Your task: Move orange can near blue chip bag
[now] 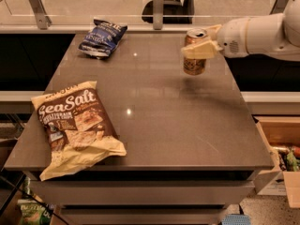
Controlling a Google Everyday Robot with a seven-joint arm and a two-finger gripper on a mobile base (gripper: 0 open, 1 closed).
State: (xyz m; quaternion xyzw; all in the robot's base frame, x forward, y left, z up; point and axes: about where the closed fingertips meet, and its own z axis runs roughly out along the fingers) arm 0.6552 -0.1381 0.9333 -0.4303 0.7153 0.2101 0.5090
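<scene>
The orange can (193,61) is upright and lifted a little above the grey table (154,125), over its far right part. My gripper (202,42) reaches in from the right on a white arm and is shut on the can, with a cream finger (199,50) across its front. The blue chip bag (102,37) lies at the table's far left corner, well to the left of the can.
A large brown and cream "Sea Salt" bag (75,125) lies at the table's front left. A glass barrier with metal posts (158,6) runs behind the table. A cardboard box (281,158) with items stands on the floor to the right.
</scene>
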